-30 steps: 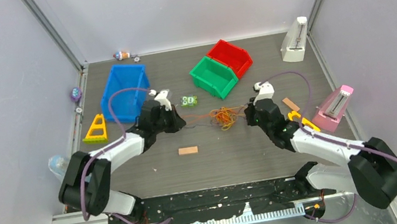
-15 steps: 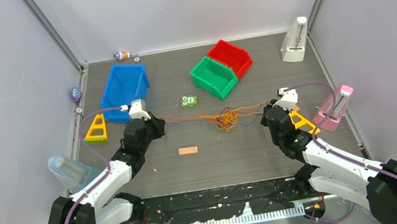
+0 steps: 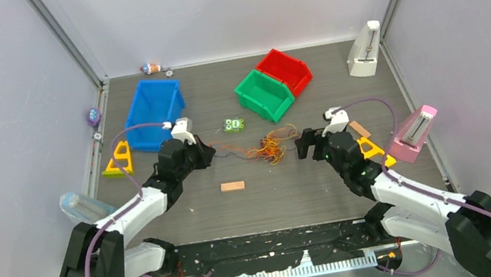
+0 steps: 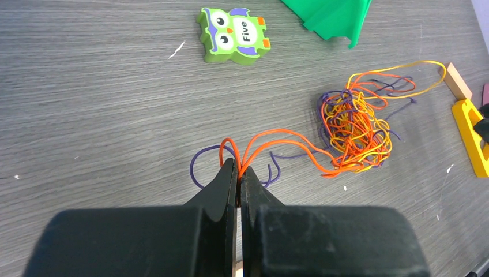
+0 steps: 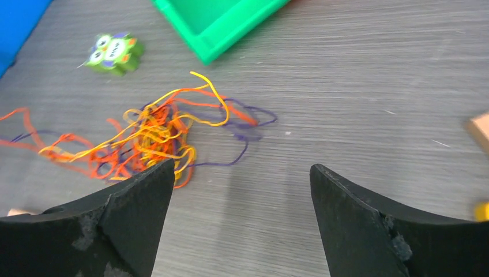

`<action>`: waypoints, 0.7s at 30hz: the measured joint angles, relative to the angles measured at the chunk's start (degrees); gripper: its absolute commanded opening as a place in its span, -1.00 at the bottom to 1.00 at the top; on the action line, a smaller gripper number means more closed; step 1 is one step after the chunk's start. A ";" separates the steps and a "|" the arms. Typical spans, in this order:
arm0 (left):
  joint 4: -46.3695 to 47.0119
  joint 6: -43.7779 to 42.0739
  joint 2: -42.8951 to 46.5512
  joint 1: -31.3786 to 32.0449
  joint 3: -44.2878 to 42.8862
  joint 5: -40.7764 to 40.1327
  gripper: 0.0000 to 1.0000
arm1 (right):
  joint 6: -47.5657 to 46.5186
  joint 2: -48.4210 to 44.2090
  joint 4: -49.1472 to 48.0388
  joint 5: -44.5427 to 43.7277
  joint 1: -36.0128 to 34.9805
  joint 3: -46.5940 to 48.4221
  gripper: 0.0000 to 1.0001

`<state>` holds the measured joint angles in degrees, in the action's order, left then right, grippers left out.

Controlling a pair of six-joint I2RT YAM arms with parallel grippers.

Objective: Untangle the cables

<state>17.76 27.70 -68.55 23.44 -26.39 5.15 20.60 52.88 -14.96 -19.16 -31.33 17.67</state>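
Nearest, at the left gripper [image 4: 237, 167]: clamps tight on an orange loop of the cables [image 4: 352, 130], with a purple strand caught too, its loops hanging in the air just beside the tips. At the right gripper [image 5: 241, 167]: stands wide apart, holds nothing, hovers just short of the tangle. Further out, mid-table: lies as a loose knot of orange, yellow and purple strands, with tails trailing toward both arms. Looks light, limp and thin; probably slides easily and snags on itself when pulled. Best to take a free tail at the knot's edge, such as the yellow-orange loop on the far side, not the dense middle. Beyond that: green owl tile [image 4: 233, 34] and green bin [image 5: 219, 17].
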 measured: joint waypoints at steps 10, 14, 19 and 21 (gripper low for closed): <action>0.00 -0.13 -2.25 -0.02 -1.46 2.93 -1.00 | -3.78 12.57 -4.66 14.08 -1.22 3.69 0.84; 0.00 -0.13 -2.34 -0.02 -1.55 3.08 -1.00 | -4.00 17.90 -4.31 16.06 -2.16 9.46 0.82; 0.00 -0.13 -2.56 0.00 -1.68 3.50 -1.00 | -3.96 24.48 -5.66 18.95 -2.91 15.34 0.81; 0.00 -0.13 -2.93 0.00 -1.86 3.74 -1.00 | -3.96 27.61 -6.40 20.22 -3.21 16.79 0.80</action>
<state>17.76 27.57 -71.48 23.44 -28.25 8.88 16.64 80.49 -21.37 1.06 -34.54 34.46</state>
